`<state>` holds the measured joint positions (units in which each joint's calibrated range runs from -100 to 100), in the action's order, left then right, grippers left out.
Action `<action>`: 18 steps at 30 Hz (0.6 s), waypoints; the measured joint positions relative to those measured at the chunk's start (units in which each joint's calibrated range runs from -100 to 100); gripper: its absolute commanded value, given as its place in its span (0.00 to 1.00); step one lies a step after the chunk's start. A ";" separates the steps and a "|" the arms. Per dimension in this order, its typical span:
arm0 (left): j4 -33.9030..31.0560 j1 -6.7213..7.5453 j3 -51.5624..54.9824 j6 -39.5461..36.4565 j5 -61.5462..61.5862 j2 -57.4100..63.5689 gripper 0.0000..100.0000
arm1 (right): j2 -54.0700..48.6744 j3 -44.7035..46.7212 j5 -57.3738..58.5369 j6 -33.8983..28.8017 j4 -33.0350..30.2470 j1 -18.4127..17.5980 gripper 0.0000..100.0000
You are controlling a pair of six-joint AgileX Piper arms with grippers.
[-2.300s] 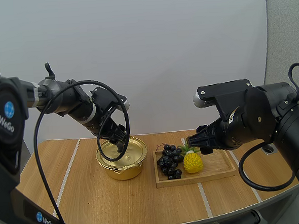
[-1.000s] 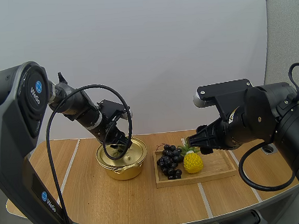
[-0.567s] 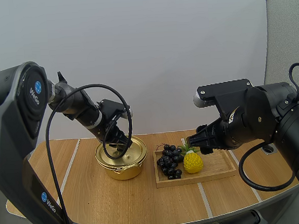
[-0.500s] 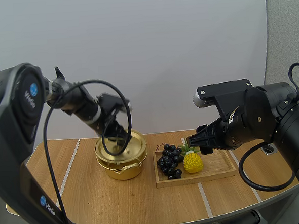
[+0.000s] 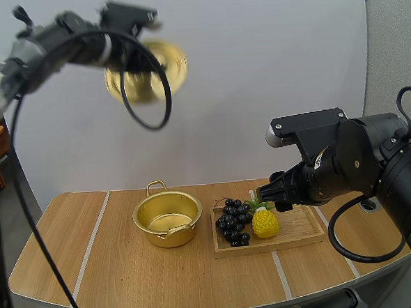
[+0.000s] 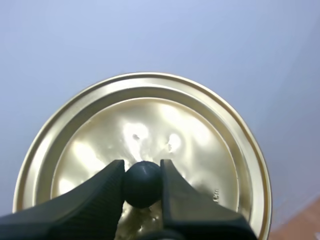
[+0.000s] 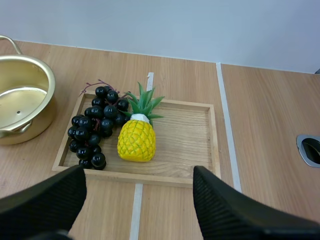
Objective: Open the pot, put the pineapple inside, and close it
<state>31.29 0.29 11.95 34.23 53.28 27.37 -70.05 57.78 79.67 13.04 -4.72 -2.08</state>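
The gold pot [image 5: 167,218] stands open on the table, its inside bare [image 7: 20,102]. Its gold lid [image 5: 151,68] hangs high above the table's left half, tilted. My left gripper [image 6: 142,171] is shut on the lid's black knob [image 6: 142,184], and in the high view this gripper [image 5: 131,55] sits just in front of the lid [image 6: 145,130]. The yellow pineapple [image 5: 265,222] lies on the wooden tray [image 5: 297,233], right of the pot. My right gripper [image 5: 262,192] hovers open well above and in front of the pineapple [image 7: 136,141], and its fingers [image 7: 47,200] stand wide apart with nothing between them.
A bunch of dark grapes [image 5: 232,222] lies on the tray's left side, between the pineapple and the pot, with the same grapes [image 7: 95,131] beside the tray's rim [image 7: 192,172]. A round hole [image 7: 311,149] is set in the table to the right.
My left gripper has lifted the lid off the pot and carried it high up, leaving the pot open. The right arm has not moved.
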 measured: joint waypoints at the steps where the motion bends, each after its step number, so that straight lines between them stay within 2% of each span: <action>1: 0.11 0.00 -1.07 -0.31 -2.04 1.04 0.00 | 0.00 0.00 0.00 0.00 0.00 0.00 1.00; 8: 0.09 0.00 -11.82 -2.28 -15.58 7.45 0.00 | 0.00 0.00 0.00 0.00 0.00 0.00 1.00; 18: -0.43 0.00 -19.31 -2.85 -16.67 8.00 0.00 | 0.00 0.00 0.00 0.00 0.00 0.00 1.00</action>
<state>30.86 0.29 -7.36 31.38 36.61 35.37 -70.05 57.78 79.67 13.04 -4.72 -2.08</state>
